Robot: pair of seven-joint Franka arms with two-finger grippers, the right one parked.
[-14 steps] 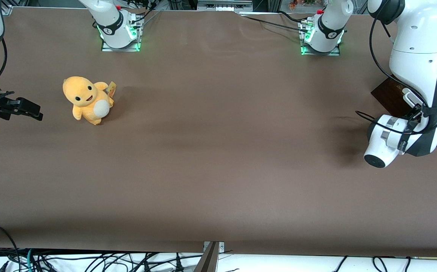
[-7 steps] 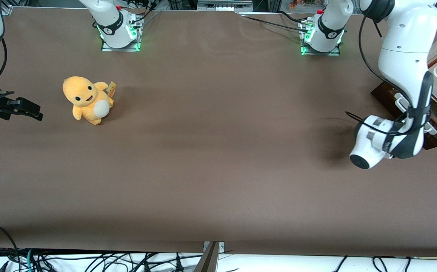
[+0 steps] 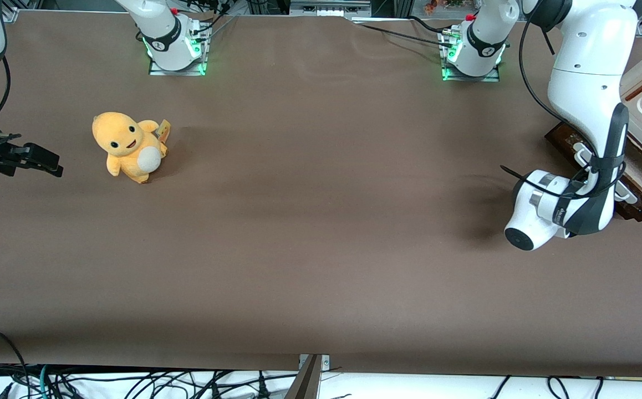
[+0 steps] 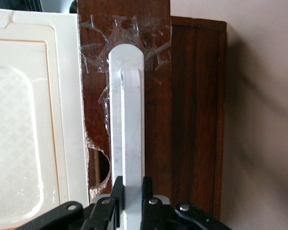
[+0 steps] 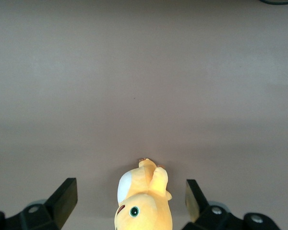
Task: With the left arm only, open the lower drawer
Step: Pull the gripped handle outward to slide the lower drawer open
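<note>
The shallow lower drawer with dark brown wood front (image 4: 197,110) sits at the working arm's end of the brown table (image 3: 321,221), pulled out a little. The black gripper (image 4: 130,199) of the big white left arm (image 3: 592,83) pinches its white bar handle (image 4: 127,120).

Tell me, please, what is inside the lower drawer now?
The lower drawer is pulled partly out; the left arm covers most of its inside, so no contents can be seen. The gripper is at the drawer front, its jaws shut on the white bar handle.
</note>
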